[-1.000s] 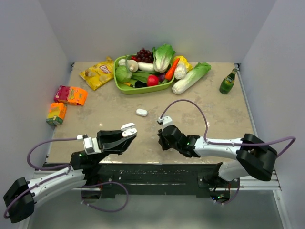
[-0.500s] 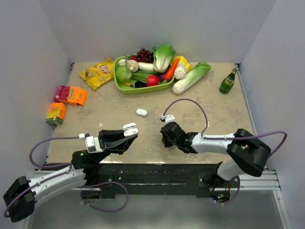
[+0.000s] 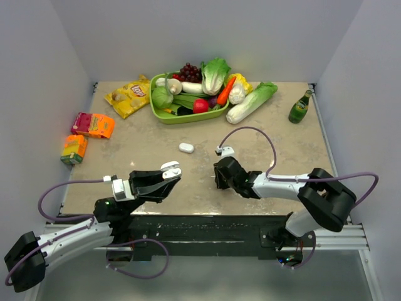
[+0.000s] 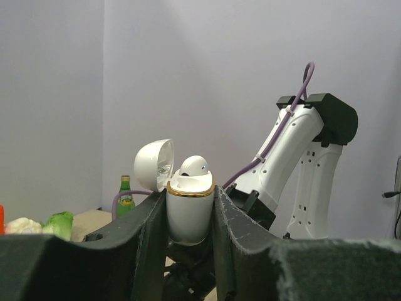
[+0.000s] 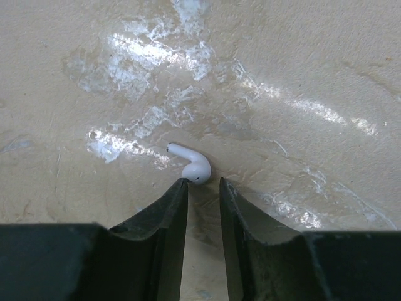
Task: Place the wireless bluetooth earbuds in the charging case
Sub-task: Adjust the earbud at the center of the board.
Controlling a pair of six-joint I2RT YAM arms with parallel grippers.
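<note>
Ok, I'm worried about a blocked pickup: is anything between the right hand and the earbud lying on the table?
Nothing visible. The earbud lies bare on the table just ahead of the right hand, whose fingertips stand slightly apart, and no other object sits between them.

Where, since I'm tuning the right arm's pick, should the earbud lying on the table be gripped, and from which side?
Probably the rounded head of the earbud, from straight above, jaws closing across it: it lies flat on the table, thin stem along the surface, and the head is its thickest part.
</note>
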